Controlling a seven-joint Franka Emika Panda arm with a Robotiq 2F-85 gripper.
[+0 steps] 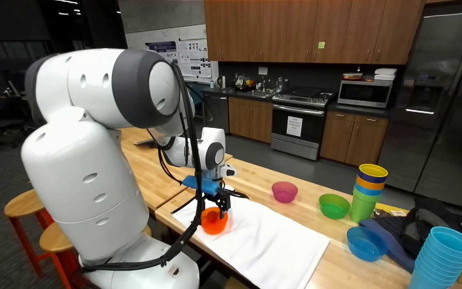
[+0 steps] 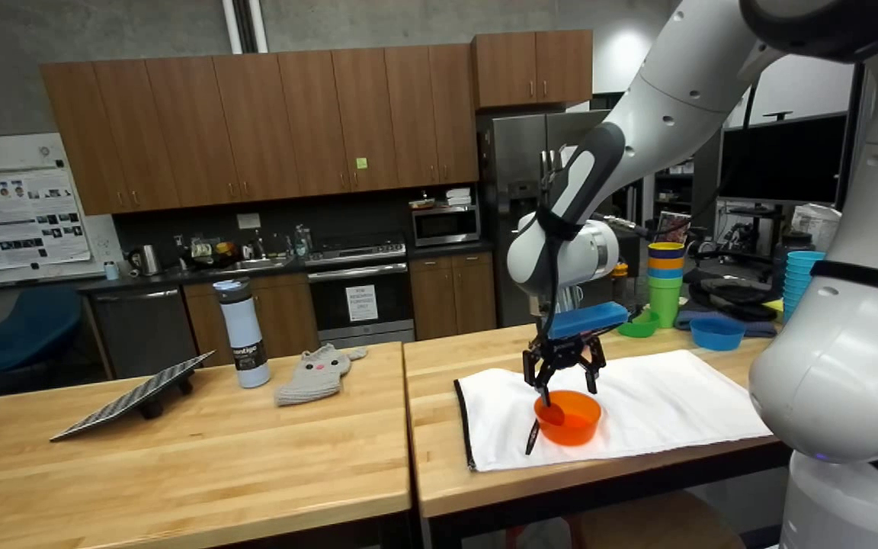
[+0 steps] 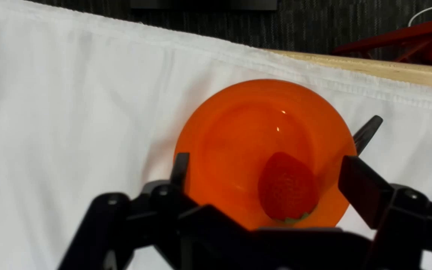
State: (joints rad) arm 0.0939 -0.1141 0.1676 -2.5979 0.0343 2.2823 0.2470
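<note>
My gripper (image 3: pixel 265 161) is open above an orange bowl (image 3: pixel 238 131), one black finger over the rim on each side in the wrist view. A red strawberry (image 3: pixel 287 185) with a bit of green leaf lies inside the bowl, between the fingers but apart from them. The bowl rests on a white towel (image 3: pixel 88 93). A dark, slim object, perhaps a pen or a knife handle (image 3: pixel 368 129), sticks out from beside or under the bowl; its other end is hidden. In an exterior view the gripper (image 2: pixel 568 393) hangs fingers down just over the bowl's rim.
Farther along the table are a pink bowl (image 1: pixel 284 192), a green bowl (image 1: pixel 334 206), a blue bowl (image 1: pixel 367 243), a stack of coloured cups (image 1: pixel 363 204) and stacked light-blue cups (image 1: pixel 443 257). A bottle (image 2: pixel 245 335) and a grey knitted item (image 2: pixel 317 375) stand on the adjoining table.
</note>
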